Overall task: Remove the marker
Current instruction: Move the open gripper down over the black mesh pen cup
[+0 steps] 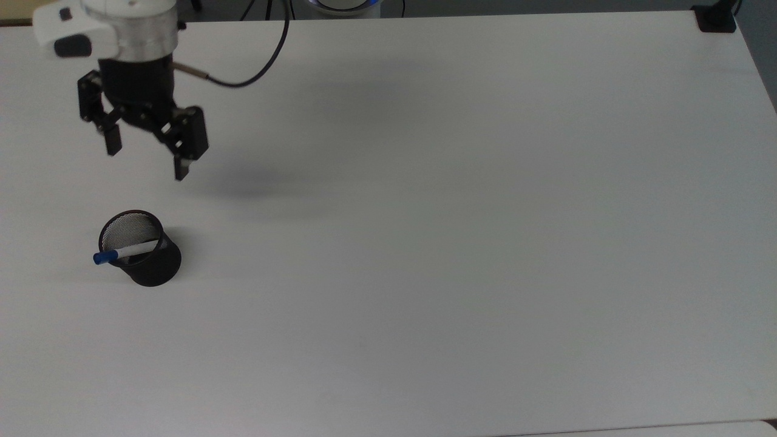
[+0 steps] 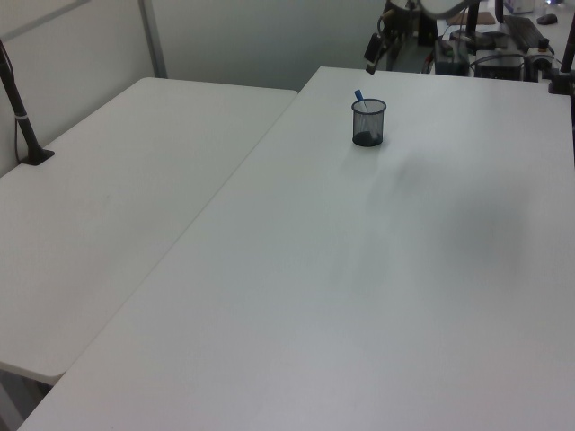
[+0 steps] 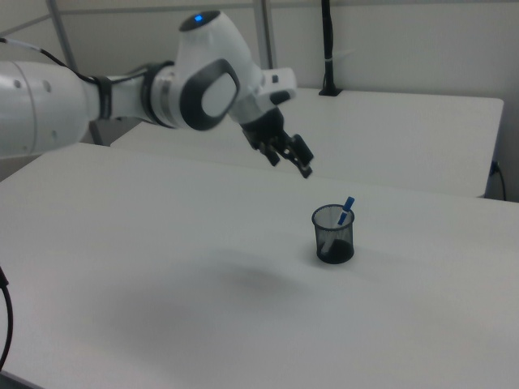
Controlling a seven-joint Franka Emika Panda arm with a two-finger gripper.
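Observation:
The marker (image 1: pixel 126 251), white with a blue cap, leans in a black mesh cup (image 1: pixel 152 267) near the top view's left edge, its cap poking out over the rim. In the right view the marker (image 3: pixel 347 207) sticks up out of the cup (image 3: pixel 333 237), and the left view shows the cup (image 2: pixel 368 124) far back on the table. My gripper (image 1: pixel 146 164) hangs open and holds nothing. It is in the air above the table, a little beyond the cup toward the top view's upper edge. In the right view the gripper (image 3: pixel 290 164) is up and left of the cup, apart from it.
The white table (image 1: pixel 425 243) is bare around the cup. A black cable (image 1: pixel 255 76) trails from my wrist. A black clamp (image 1: pixel 715 18) sits at the top view's upper right corner. A second white table (image 2: pixel 117 197) adjoins on the left view's left.

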